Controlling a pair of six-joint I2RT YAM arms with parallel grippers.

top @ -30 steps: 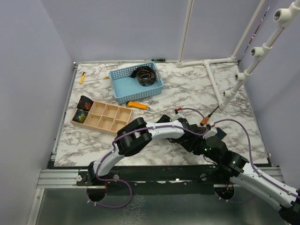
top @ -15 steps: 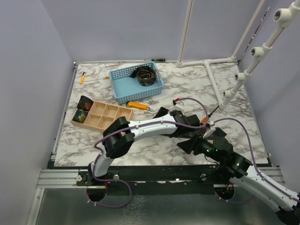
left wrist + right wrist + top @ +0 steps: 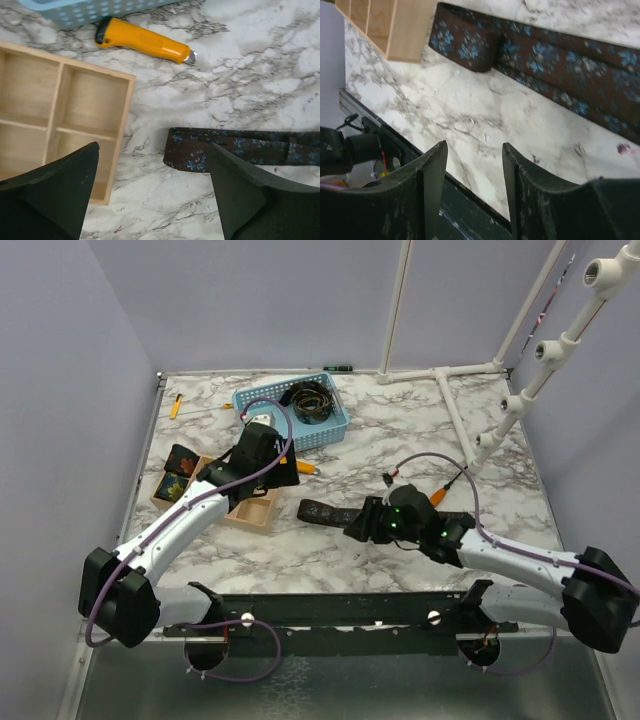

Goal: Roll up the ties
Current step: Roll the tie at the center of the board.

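**Flat tie and both grippers, three views.** A brown tie with small blue flowers lies as a flat strip on the marble table. It runs from just right of the wooden tray toward the right gripper. Its left end looks doubled over and rests near the tray's near corner.

- **Right wrist view:** the right gripper's fingers stand partly apart with nothing between them. The tie lies on the table beyond the fingertips, apart from them.
- **Left wrist view:** the left gripper is spread wide and holds nothing. The tie's left end shows ahead of the gap, closer to the right finger. That finger's tip overlaps the strip's lower edge in this view, and whether they touch cannot be told.
- **Other items:** an orange knife lies beyond the tie, beside the blue basket. A coiled tie rests in the basket.
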